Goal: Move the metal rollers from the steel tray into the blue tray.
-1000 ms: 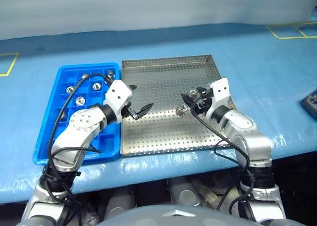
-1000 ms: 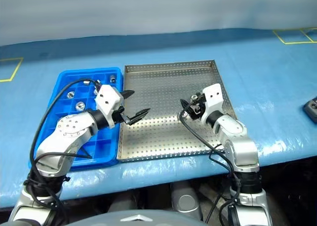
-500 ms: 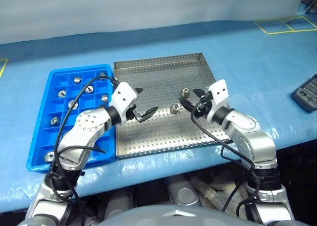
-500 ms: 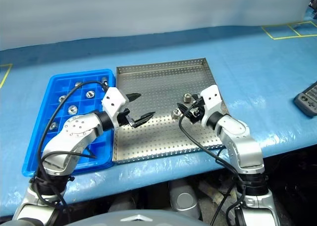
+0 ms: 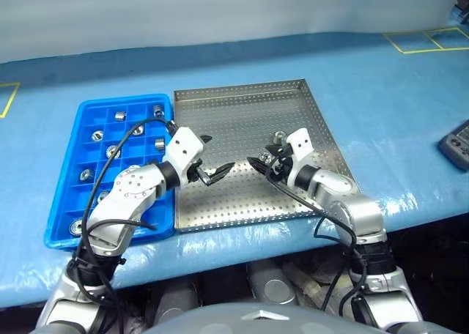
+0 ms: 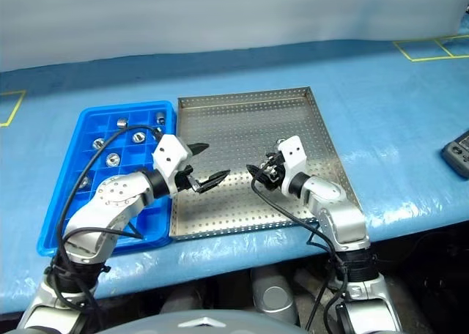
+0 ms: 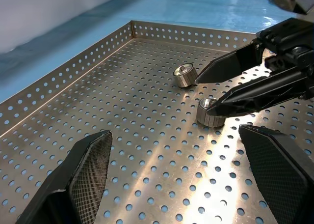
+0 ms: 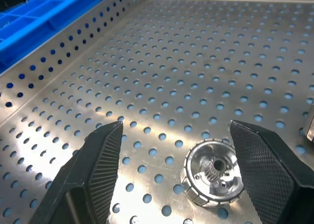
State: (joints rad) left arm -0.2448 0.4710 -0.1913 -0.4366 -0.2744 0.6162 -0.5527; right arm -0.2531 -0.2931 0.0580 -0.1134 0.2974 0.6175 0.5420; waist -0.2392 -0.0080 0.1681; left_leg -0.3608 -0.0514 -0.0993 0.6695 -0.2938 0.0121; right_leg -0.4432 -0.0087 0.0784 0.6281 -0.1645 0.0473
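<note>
- Your right hand (image 7: pixel 216 89) sits low over the steel tray (image 5: pixel 242 121), fingers spread apart with nothing gripped between them.
- One of the metal rollers (image 8: pixel 212 179) lies on the perforated floor between those two fingers, nearer one of them; from the right wrist view you cannot tell whether either pad touches it.
- In the left wrist view you can see two rollers in the tray: the nearer roller (image 7: pixel 210 112) is right at the lower fingertip of your right hand, and the farther roller (image 7: pixel 185 76) lies just beside the tip of the upper finger.
- Your left hand (image 5: pixel 211 165) hovers over the left part of the steel tray, close to its edge by the blue tray (image 5: pixel 66 202). Its fingers are spread wide and it holds nothing.
- The two hands point toward each other across the tray floor, their fingertips close together.
- The blue tray lies against the steel tray's left side on the table (image 5: pixel 396 107). You already have several rollers in its compartments, for example one (image 5: pixel 120 116) in the far row and one (image 5: pixel 77 227) near the front corner.
- A dark device (image 5: pixel 456 143) lies at the table's right edge, far from both trays.
</note>
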